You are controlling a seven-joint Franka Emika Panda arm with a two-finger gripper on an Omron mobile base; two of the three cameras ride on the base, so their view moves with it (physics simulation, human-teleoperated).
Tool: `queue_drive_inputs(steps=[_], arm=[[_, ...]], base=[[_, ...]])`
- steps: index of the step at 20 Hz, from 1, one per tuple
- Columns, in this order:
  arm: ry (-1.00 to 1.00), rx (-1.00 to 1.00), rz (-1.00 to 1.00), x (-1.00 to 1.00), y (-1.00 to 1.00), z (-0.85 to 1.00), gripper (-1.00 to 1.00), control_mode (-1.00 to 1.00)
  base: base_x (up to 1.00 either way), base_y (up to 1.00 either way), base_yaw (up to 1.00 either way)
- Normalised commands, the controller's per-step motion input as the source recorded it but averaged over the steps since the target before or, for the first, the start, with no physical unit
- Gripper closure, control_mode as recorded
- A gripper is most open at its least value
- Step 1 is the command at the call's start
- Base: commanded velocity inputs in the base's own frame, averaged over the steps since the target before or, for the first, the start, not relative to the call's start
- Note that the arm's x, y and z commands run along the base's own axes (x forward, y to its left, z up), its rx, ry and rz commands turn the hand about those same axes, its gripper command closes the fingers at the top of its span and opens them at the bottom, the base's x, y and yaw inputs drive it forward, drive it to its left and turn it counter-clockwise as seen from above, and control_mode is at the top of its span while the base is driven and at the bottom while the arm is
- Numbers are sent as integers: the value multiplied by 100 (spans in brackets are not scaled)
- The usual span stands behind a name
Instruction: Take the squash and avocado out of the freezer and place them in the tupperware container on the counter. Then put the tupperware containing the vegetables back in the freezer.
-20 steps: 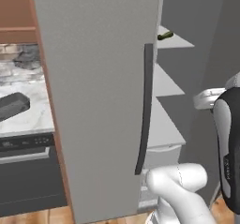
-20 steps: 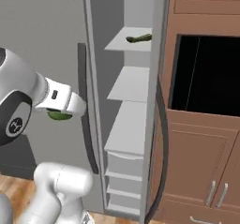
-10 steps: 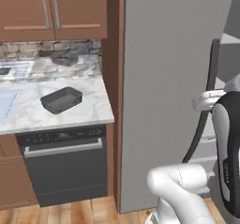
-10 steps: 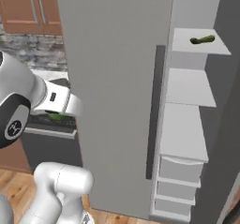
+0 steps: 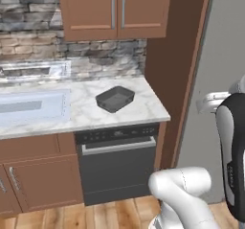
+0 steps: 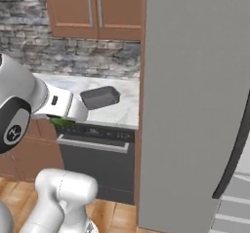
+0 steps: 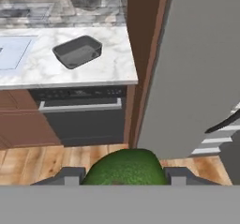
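**Avocado in the jaws, tub not yet filled**

Jaws [image 7: 123,174] are clamped on a dark green rounded thing, which you can take to be the avocado [image 7: 124,168]; in the hand view it sits between the two dark tips at the bottom edge. In the right base view a sliver of green [image 6: 62,122] peeks out under the white wrist, held in the air in front of the black appliance panel [image 6: 97,166] and short of the worktop's edge.

Ahead of you, the tupperware container [image 5: 115,98] stands on the marble worktop [image 5: 86,113], near its right end and to the right of the pale sink [image 5: 28,108]. Nothing shows inside it, so judge that neither vegetable has gone in yet. The freezer [image 6: 195,100] is to your right, its broad grey near door [image 7: 201,73] shut, with pale shelves [image 6: 237,212] showing beyond its edge. The squash cannot be made out from here.

As far as you can tell, one vegetable is out and in transit. Left for you: lower it into the tub, return for the squash, add that, then carry the loaded tub back into the freezer.
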Motion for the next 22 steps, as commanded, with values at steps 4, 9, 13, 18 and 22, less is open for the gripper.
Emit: queue_drive_inputs(steps=[4,9,13,18,22], arm=[[0,0,0,0,0,0,100,100],[0,0,0,0,0,0,100,100],[0,0,0,0,0,0,100,100],[8,0,0,23,21,-33,100,-100],[10,0,0,83,57,-76,100,-100]], base=[[67,66,0],[81,35,0],[64,27,0],[18,14,0],[0,0,0]])
